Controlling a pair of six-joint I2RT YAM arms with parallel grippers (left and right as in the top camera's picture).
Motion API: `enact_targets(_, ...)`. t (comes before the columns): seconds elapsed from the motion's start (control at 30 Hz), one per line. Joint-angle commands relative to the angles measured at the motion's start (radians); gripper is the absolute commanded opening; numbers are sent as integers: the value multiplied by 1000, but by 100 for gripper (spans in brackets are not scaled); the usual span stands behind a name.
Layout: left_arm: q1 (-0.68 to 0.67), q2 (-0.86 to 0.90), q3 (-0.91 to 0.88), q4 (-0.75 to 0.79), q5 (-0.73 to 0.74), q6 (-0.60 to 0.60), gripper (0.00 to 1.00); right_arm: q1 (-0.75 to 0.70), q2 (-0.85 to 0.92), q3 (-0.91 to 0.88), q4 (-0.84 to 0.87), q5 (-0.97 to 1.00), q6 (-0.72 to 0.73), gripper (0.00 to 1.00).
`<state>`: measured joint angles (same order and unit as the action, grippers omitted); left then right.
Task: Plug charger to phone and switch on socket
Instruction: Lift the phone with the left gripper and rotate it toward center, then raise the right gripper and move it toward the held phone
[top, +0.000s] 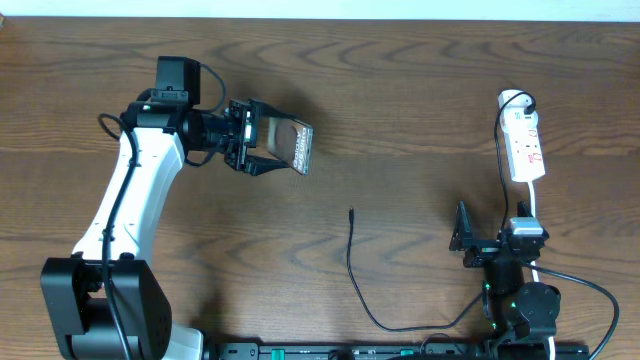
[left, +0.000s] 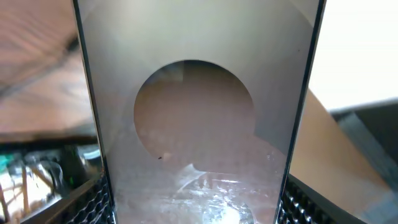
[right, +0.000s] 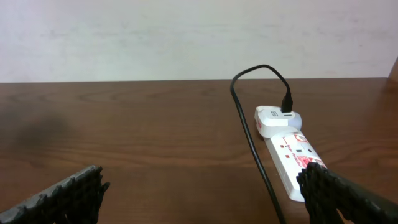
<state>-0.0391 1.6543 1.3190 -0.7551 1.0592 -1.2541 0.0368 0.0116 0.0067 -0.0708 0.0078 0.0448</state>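
Over the table's (top: 400, 90) left side, the left gripper (top: 265, 138) clamps the flat bronze phone slab (top: 298, 146); the thin black charger cable's tip (top: 351, 213) lies loose mid-table; the right gripper (top: 463, 242) gapes empty, likely next to fetch that tip.

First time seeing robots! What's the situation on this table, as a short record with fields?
left gripper: closed on the phone, holding it tilted
right gripper: open, empty, facing the socket
charger: lying on the table, tip free, not in the phone
socket: white power strip, far right, white adapter plugged into its far end
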Motion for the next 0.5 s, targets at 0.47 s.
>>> enact_targets(0.47, 5, -35, 21, -131, -346, 31, 8, -10, -6, -1, -5, 1, 6, 99)
